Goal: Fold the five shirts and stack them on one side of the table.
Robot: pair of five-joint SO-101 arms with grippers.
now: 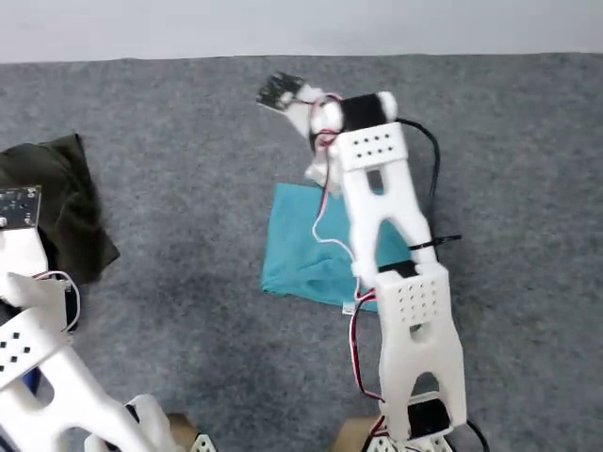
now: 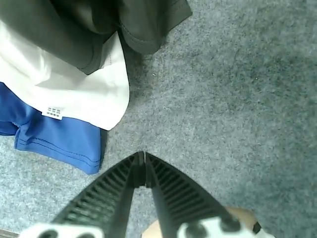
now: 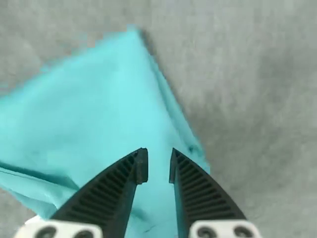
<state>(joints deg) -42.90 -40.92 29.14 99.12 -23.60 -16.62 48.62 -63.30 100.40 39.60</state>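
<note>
A folded teal shirt (image 1: 306, 250) lies on the grey table near the middle. My right gripper (image 3: 157, 166) hovers above the teal shirt (image 3: 94, 114), fingers a little apart with nothing between them; in the high view the right gripper (image 1: 281, 92) shows past the shirt's far edge. At the left side sits a stack with a dark green shirt (image 1: 57, 188) on top. My left gripper (image 2: 144, 157) is shut and empty over bare table, just beside that stack, where the dark shirt (image 2: 99, 25), a white shirt (image 2: 74, 94) and a blue shirt (image 2: 59, 139) overlap.
The grey felt table surface (image 1: 188, 282) stretches between the stack and the teal shirt, and also right of the right arm (image 1: 396, 245). A red and white cable (image 1: 325, 217) hangs over the teal shirt.
</note>
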